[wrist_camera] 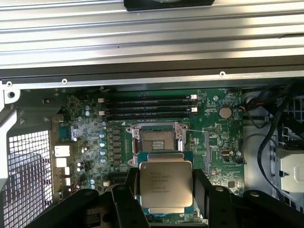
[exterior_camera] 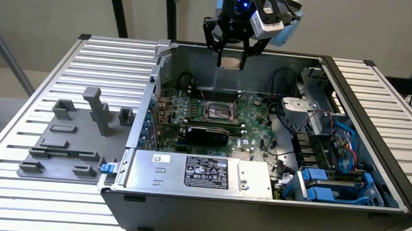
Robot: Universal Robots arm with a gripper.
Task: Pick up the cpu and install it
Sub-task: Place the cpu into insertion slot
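One gripper [exterior_camera: 231, 56] aloft, downturned, clasping cpu [wrist_camera: 165, 186]

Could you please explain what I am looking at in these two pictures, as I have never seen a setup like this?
This is a robot arm whose gripper works like a two-fingered hand. The exterior view comes from a camera standing off the arm. The wrist view comes from a camera on the arm, looking down past the fingers. On the slatted metal table lies an open computer case, with grey fixture blocks at the exterior view's left. The gripper holds the cpu, a small silvery chip, in the air over the green motherboard and its open socket.
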